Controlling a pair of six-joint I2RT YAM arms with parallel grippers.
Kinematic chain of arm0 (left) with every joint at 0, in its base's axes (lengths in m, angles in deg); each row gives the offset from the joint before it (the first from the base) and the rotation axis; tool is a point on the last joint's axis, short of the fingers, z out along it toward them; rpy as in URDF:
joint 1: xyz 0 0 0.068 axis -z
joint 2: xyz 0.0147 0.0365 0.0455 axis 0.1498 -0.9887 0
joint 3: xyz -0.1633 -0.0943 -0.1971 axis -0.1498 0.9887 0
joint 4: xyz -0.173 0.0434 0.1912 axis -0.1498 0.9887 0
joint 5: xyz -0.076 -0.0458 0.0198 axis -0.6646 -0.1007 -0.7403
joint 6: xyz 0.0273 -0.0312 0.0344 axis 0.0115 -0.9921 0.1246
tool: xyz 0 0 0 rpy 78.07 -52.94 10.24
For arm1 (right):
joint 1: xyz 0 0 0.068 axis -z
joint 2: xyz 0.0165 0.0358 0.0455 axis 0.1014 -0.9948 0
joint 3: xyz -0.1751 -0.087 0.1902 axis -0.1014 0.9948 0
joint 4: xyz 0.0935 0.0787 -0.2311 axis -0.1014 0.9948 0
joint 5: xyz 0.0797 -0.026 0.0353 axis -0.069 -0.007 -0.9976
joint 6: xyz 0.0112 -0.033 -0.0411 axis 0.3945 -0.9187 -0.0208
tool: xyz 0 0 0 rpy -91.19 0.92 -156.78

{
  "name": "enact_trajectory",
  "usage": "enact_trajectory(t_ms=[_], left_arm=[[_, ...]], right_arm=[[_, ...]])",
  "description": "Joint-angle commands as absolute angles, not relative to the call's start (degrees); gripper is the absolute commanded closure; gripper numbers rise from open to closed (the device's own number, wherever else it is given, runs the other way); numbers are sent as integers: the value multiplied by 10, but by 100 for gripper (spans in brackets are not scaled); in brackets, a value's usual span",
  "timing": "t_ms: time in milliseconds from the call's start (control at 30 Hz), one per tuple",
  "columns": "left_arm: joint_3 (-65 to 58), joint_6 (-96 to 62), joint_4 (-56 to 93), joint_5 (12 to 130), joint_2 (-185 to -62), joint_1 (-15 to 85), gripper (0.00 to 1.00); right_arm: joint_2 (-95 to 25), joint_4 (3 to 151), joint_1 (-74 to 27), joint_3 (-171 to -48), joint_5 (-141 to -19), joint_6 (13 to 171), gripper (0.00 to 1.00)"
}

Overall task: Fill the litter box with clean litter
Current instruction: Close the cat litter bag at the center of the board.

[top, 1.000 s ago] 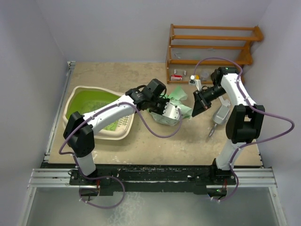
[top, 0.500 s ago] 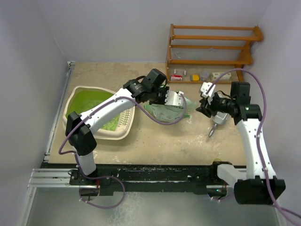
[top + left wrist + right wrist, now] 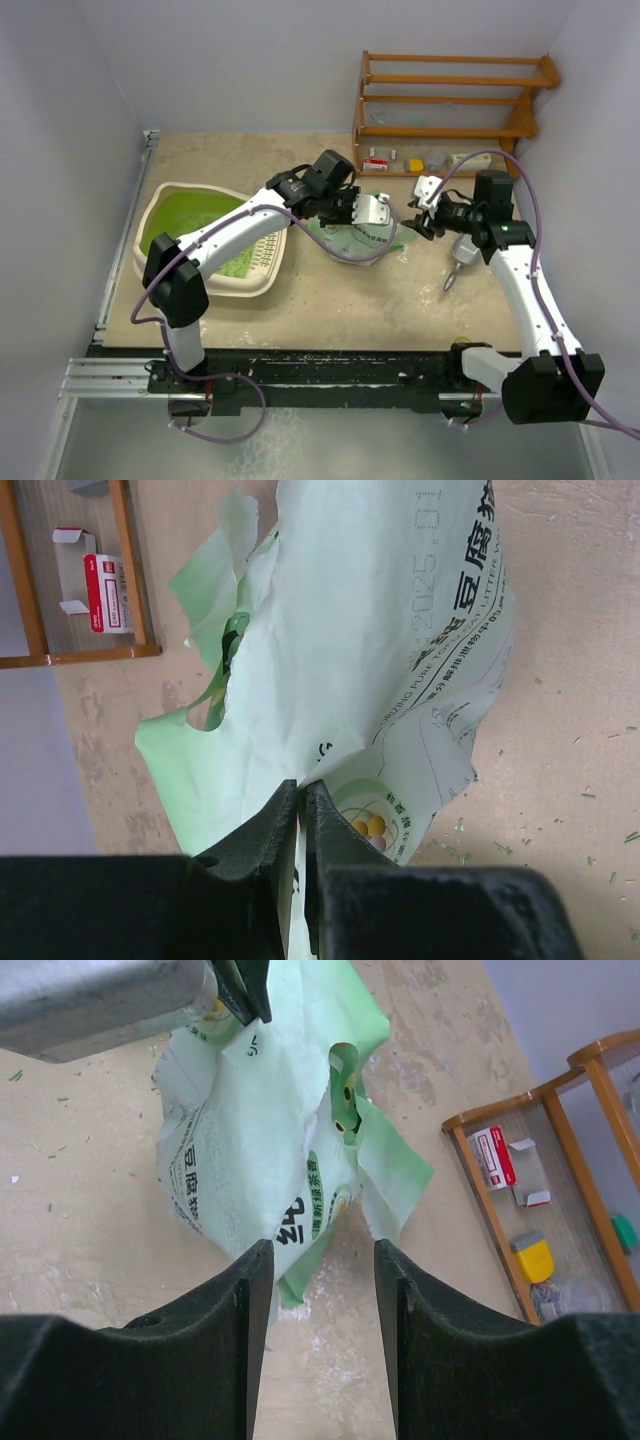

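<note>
Right fingers parted, arm raised toward bag.

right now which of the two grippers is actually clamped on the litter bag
The left gripper: its jaws are pinched shut on the light green litter bag, while the right gripper stands open facing the bag.

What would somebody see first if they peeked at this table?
The crinkly light green bag in the middle of the scene jumps out first. It is pinched by the left end effector, and the right end effector is open and pointing at it. Next comes the litter box on the left side of the table, bright green inside.
</note>
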State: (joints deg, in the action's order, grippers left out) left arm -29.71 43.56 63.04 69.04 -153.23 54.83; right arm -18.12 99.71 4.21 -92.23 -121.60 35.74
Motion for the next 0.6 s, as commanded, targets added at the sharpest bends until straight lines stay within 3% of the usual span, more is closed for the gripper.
enact_trajectory(t_ms=[0,167,567], left_arm=[[-282,432,633,657,-1537,546,97],[-278,434,631,664,-1527,546,97],[-252,425,631,656,-1520,545,97]], right_arm=[[-176,1003,26,-944,-1236,346,52],[-152,1035,4,-935,-1220,308,51],[-24,952,-51,-771,-1134,220,51]])
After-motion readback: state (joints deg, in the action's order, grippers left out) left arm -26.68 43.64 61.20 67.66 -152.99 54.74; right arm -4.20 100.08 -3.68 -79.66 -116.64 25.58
